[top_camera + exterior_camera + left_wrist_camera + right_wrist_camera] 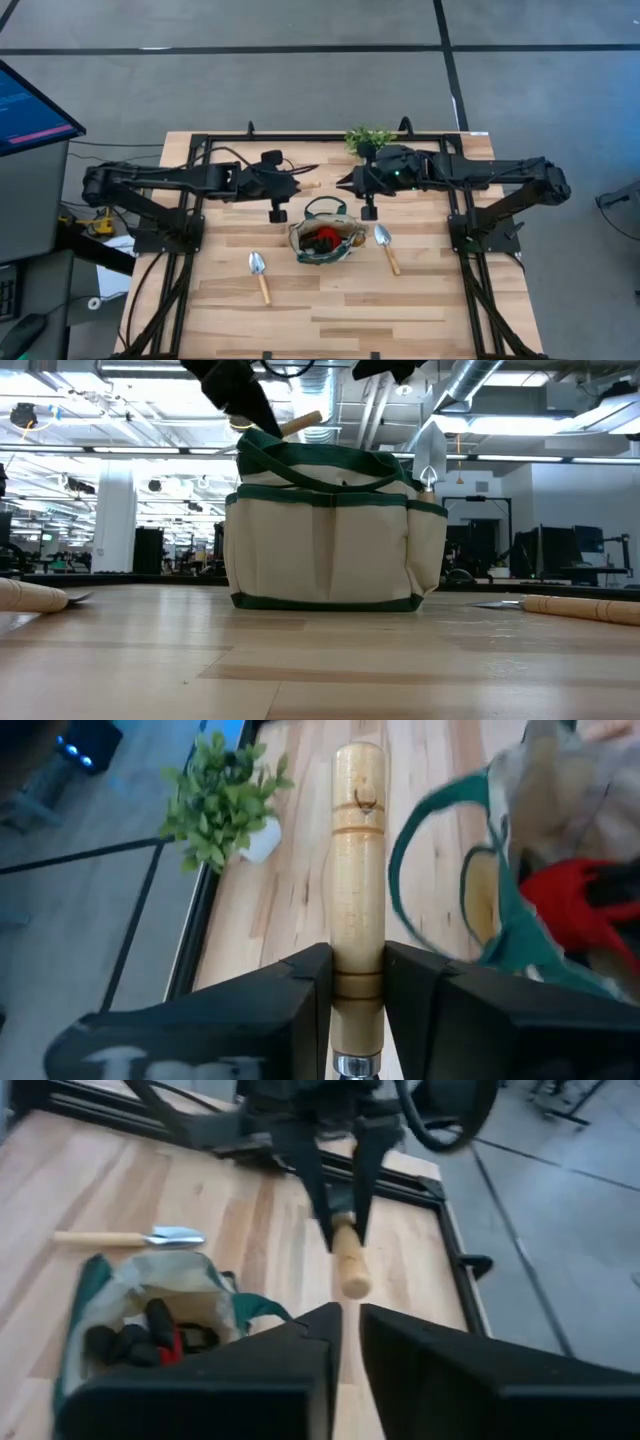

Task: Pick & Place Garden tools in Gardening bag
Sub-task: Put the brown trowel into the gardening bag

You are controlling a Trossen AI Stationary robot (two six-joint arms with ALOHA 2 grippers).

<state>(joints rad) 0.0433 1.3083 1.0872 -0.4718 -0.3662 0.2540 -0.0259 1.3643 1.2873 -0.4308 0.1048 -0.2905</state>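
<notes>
Wooden table carries the gardening bag; left gripper clamps a trowel, right gripper seemingly nearly closed, empty.

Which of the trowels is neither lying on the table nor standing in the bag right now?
The trowel clamped by its wooden handle in the left gripper, held in the air behind the gardening bag. Two other visible trowels lie flat on the table, one each side of the bag.
</notes>
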